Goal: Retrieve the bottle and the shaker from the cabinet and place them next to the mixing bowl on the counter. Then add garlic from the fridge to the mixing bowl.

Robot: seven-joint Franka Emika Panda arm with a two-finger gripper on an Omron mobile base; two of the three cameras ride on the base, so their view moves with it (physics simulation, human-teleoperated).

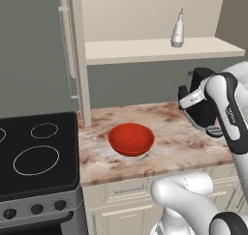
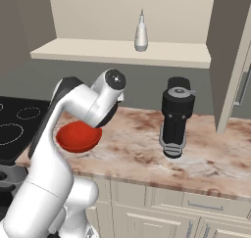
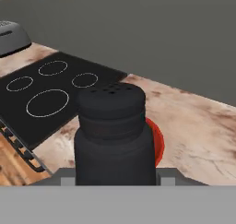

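Observation:
A black shaker (image 3: 113, 135) with a perforated cap stands upright close in front of the hand camera, and my gripper (image 3: 115, 174) is shut on its lower body. It hangs above the marble counter (image 1: 179, 144), just right of the red mixing bowl (image 1: 131, 138) whose rim (image 3: 158, 142) peeks out behind it. The slim whitish bottle (image 1: 178, 32) stands on the cabinet shelf (image 1: 145, 50), and it shows again in the right base view (image 2: 141, 34). My arm partly covers the bowl (image 2: 76, 138) there. The garlic and the fridge are out of view.
A black coffee machine (image 2: 175, 117) stands on the counter right of the bowl, under the shelf. The black stovetop (image 1: 38, 152) lies left of the counter. The cabinet's open door hangs above the counter's left end.

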